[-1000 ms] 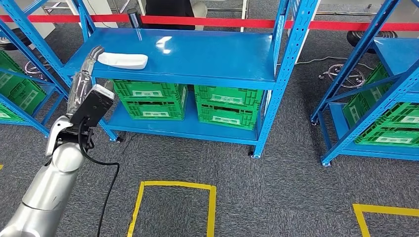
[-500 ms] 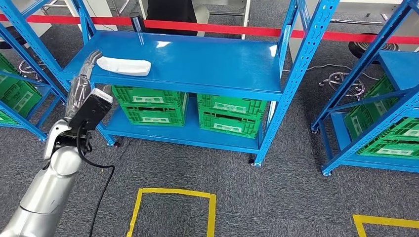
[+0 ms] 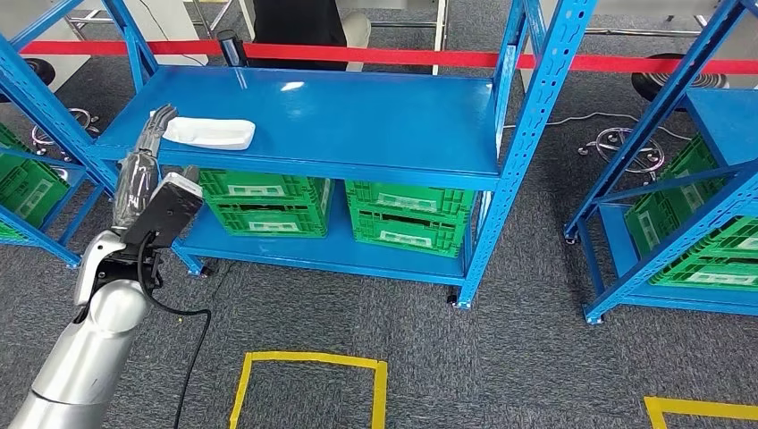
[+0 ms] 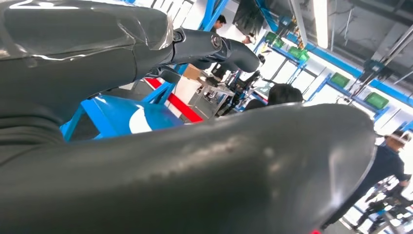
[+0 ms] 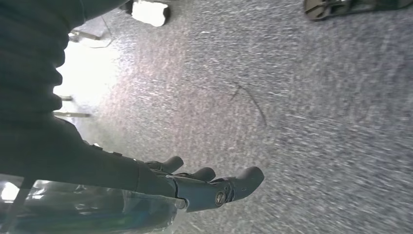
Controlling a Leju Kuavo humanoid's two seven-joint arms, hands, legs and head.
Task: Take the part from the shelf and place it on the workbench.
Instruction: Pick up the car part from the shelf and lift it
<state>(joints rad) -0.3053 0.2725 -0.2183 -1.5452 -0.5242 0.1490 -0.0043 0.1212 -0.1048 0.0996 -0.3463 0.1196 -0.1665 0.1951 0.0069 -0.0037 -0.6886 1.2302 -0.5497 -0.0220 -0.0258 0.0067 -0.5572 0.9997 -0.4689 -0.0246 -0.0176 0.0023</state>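
A white oblong part [image 3: 208,132] lies on the left end of the blue shelf top [image 3: 357,112]. My left hand [image 3: 150,136] is raised at the shelf's left edge, fingers stretched out toward the part's near end, touching or almost touching it; I cannot tell which. Nothing is held in it. In the left wrist view the thumb and fingers [image 4: 214,46] are spread, with the white part [image 4: 140,122] beyond them on the blue shelf. My right hand [image 5: 204,185] hangs over grey carpet with fingers apart and nothing in them.
Green crates [image 3: 407,213] sit on the lower shelf. A blue upright post [image 3: 527,134] stands at the shelf's right end, another blue rack [image 3: 697,188] farther right. Red tape [image 3: 447,58] runs behind. Yellow floor marking [image 3: 308,362] lies on the carpet.
The whole view shifted as the camera moved. My left hand stays beside the part's left end, now with fingers spread.
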